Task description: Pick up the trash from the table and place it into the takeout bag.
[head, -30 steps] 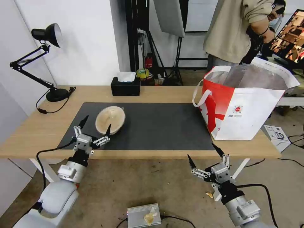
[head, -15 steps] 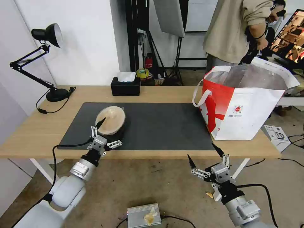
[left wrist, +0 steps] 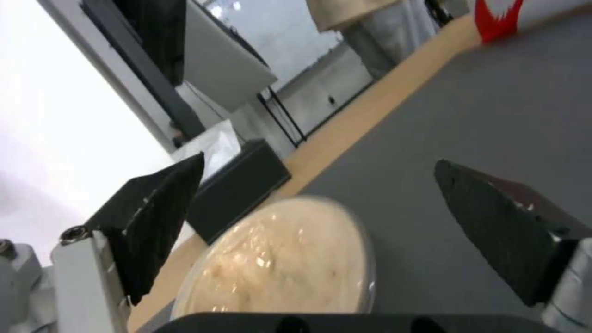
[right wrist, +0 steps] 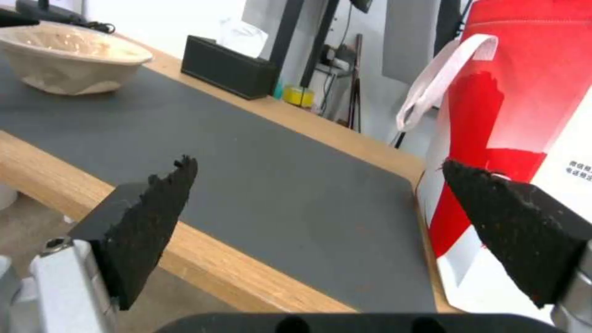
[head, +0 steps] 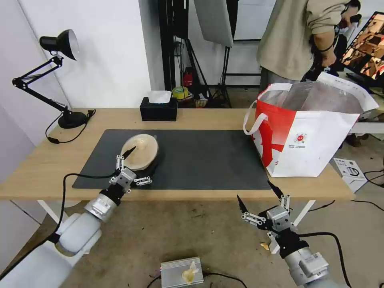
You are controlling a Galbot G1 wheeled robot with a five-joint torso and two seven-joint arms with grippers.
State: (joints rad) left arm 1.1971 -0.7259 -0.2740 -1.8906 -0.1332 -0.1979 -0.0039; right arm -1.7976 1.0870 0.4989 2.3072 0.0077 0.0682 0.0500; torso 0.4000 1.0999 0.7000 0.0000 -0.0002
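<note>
A: One bowl is on the table [head: 200, 117]. It is the beige paper-pulp bowl [head: 141, 151], and it sits on the left part of the dark grey mat [head: 200, 160].

B: What is on the far left?

A: A black desk lamp [head: 60, 44] stands at the left end of the table, by the white wall.

B: Where is the left gripper [head: 138, 166]?

A: It is at the near side of the bowl, low over the mat. Its two fingers are spread wide apart. One black fingertip [head: 129, 152] lies over the near left rim of the bowl, and the other is on the near right side of the bowl. In the left wrist view the bowl [left wrist: 284, 263] lies between the two fingers, and the left gripper [left wrist: 321, 222] has hold of nothing. I cannot tell if a finger is touching the rim.

B: What is behind the bowl?

A: A black tissue box [head: 159, 109] sits at the back edge of the table.

B: And the right gripper [head: 258, 197]?

A: It hangs in the air before the near edge of the table, in front of the right end of the mat. Its fingers are wide apart too, and nothing is in them.

B: Where is the bag?

A: The takeout bag [head: 308, 136] stands upright on the right end of the table, just beside the mat. Its top is open and the silver inside shows. The right wrist view shows the bag [right wrist: 530, 92] close by, with the right gripper [right wrist: 321, 185] spread open before it.
</note>
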